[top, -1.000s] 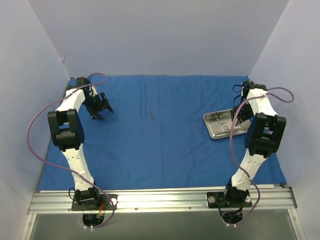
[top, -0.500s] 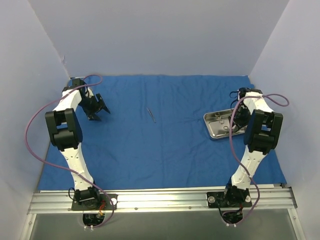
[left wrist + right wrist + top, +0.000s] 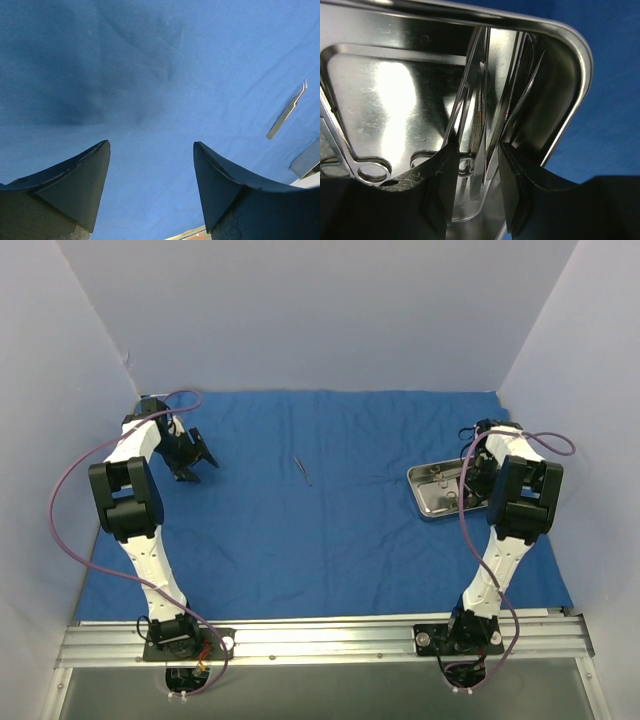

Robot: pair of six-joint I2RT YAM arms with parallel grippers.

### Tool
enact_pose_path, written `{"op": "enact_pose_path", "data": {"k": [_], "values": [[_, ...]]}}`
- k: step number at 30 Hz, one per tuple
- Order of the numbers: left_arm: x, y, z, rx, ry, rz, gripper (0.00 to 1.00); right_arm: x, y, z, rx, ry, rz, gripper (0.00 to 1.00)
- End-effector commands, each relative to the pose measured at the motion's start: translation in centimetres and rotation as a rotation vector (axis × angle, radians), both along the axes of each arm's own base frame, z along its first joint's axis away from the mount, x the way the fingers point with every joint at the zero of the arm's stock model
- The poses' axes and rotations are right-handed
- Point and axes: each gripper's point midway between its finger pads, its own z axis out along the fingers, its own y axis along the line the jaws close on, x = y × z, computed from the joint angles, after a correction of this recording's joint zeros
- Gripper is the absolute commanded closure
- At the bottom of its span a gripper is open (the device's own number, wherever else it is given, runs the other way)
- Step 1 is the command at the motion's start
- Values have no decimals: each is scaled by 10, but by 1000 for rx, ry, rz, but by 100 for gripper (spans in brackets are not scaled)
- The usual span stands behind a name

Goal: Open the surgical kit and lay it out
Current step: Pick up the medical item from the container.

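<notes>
One slim silver instrument [image 3: 302, 469] lay alone near the middle of the blue cloth wrap [image 3: 330, 540], which was spread out flat. The others lay bunched lengthwise in the steel tray [image 3: 425, 480] on the right side of the cloth. Your right gripper [image 3: 477, 147] was down in that tray, its jaws partly apart and straddling the bunched instruments [image 3: 485, 70] without pinching any that I could see. Your left gripper [image 3: 151, 145] hung wide open above bare cloth at the far left, holding nothing.

You had to reckon these tools as light, rigid and slick. They were thin polished steel lying on polished steel, overlapping, and likely to slide or fan out at a nudge. A hold across one shank near its middle, jaws square to it, looked the surest. A hold on the ring handles [image 3: 370, 172] would probably have let the piece pivot. The tray seemed light as well and could have skidded if you pushed it sideways. The cloth was soft and would have rucked up under anything dragged across it.
</notes>
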Motion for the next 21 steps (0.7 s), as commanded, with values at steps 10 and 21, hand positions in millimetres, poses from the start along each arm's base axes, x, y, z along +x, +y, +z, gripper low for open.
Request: {"op": "enact_pose_path", "data": {"k": [10, 21], "values": [[2, 3, 14, 24, -38, 4, 24, 7, -7, -10, -12, 33, 3, 75], [9, -15, 20, 23, -76, -35, 24, 42, -3, 18, 8, -70, 32, 99]]}}
